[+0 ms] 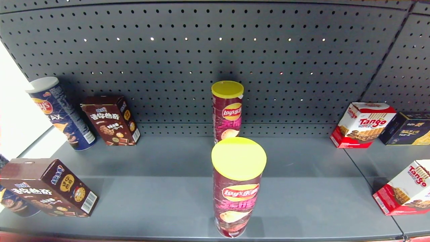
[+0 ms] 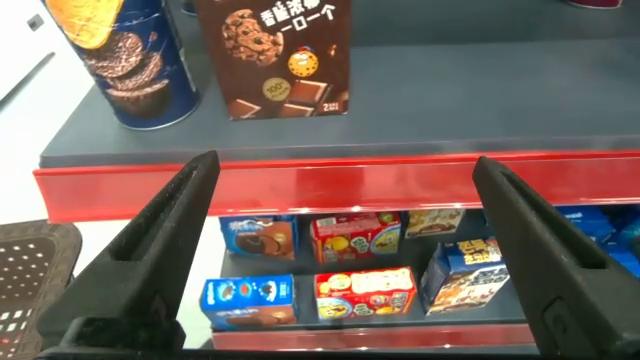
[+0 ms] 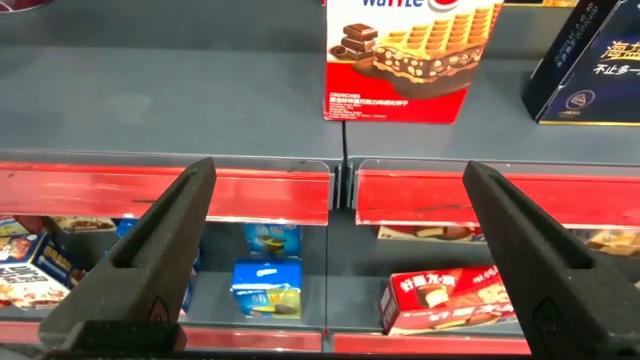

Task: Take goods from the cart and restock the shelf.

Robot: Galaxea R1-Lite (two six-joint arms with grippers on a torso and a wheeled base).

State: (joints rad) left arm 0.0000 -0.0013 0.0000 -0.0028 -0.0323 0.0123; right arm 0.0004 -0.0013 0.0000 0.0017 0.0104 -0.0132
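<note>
Two stood upright at the middle of the shelf (image 1: 161,191): the front chip can (image 1: 237,188) squarely before the rear chip can (image 1: 227,111), labels outward, probably for shoppers. The left tool (image 2: 343,165) and right tool (image 3: 337,168) hung wide open and empty off the shelf's red lip, seemingly free for the next item.

Matt grey painted-metal shelf (image 1: 161,188), perforated matt back panel (image 1: 201,50), glossy printed chip cans (image 1: 237,198) with smooth yellow plastic lids (image 1: 238,158), glossy cardboard boxes (image 1: 47,188), shiny red front-edge strip (image 2: 340,185), matt black, possibly plastic fingers (image 2: 150,260) of the left gripper (image 2: 345,165).
</note>
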